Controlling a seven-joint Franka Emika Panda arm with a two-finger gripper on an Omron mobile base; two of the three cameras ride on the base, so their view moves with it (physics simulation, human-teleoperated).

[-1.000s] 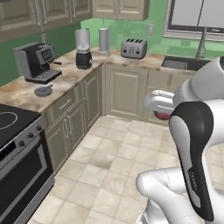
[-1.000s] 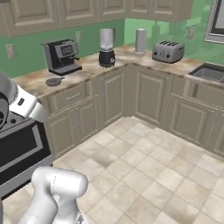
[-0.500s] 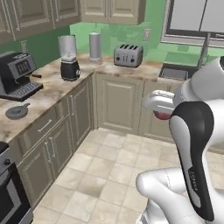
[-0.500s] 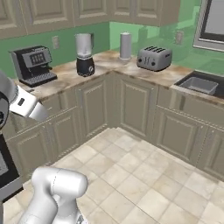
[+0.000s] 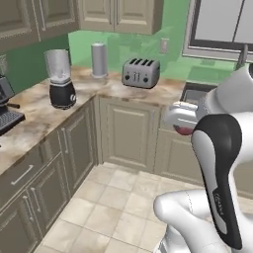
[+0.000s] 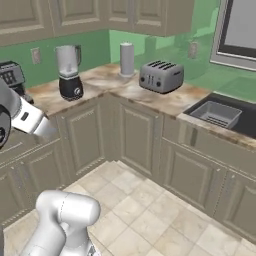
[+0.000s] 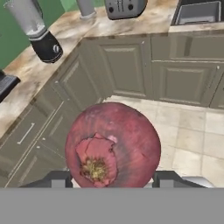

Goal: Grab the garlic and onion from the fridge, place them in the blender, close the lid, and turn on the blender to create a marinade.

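A large red onion (image 7: pixel 113 146) sits between the two dark fingertips of my gripper (image 7: pixel 113 179), which is shut on it. In the left base view a sliver of the onion (image 5: pixel 184 130) shows under the white hand, above the floor in front of the corner cabinets. The blender (image 5: pixel 61 79) (image 6: pixel 70 72) (image 7: pixel 37 30), a clear jar on a black base, stands on the left counter well away from the hand, its jar top open. The garlic, the lid and the fridge are out of view.
A silver toaster (image 5: pixel 141 72) (image 6: pixel 161 76) and a grey canister (image 5: pixel 99 60) (image 6: pixel 127 58) stand on the corner counter. A sink (image 6: pixel 217 114) lies to the right, a coffee machine (image 5: pixel 5 106) to the left. Tiled floor (image 5: pixel 118 197) stretches before the cabinets.
The whole scene has shifted left and grown larger in both base views, so the base has moved toward the corner counter. The onion stays in the gripper.
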